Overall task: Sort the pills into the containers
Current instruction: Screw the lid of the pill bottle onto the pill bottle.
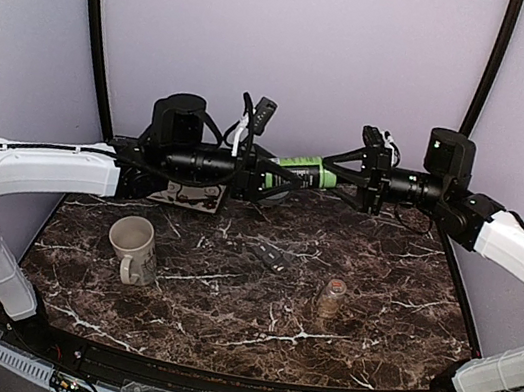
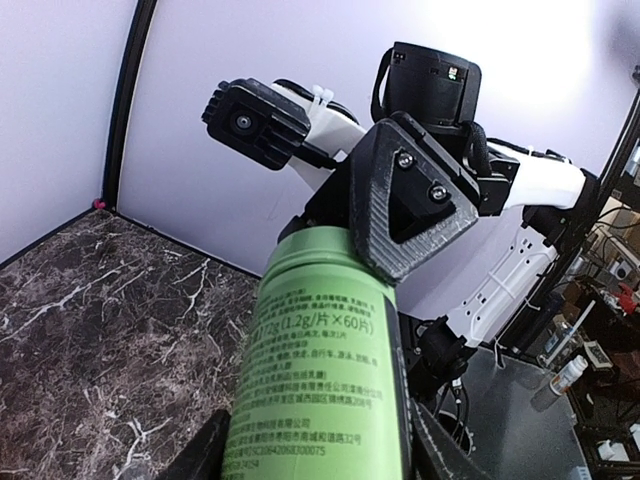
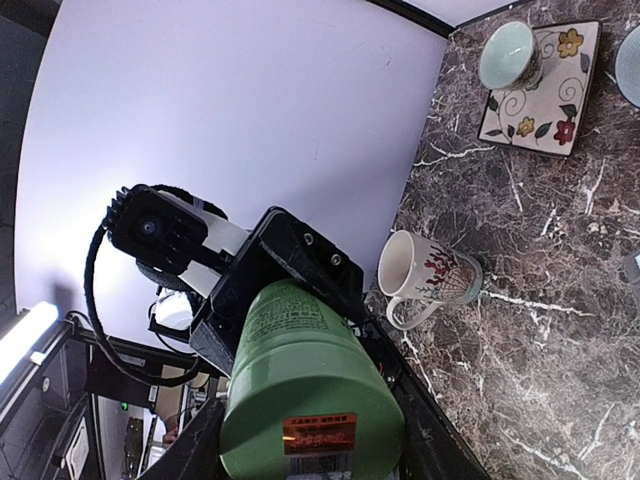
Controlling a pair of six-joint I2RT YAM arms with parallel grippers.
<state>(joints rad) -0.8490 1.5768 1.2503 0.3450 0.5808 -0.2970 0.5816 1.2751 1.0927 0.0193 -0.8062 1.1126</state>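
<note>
Both arms hold the green pill bottle (image 1: 304, 172) level in the air, beyond the mug (image 1: 134, 248). The left gripper (image 1: 276, 173) has its fingers clamped on the body, and the right gripper (image 1: 335, 173) has its fingers clamped on one end. To open it well, I'd judge one side should hold firm while the other twists, staying level so no pills spill.

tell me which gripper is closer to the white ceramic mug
Left. The left gripper holds the green plastic bottle up behind the white mug, to its right; the right gripper holds the bottle's other end, further right.
</note>
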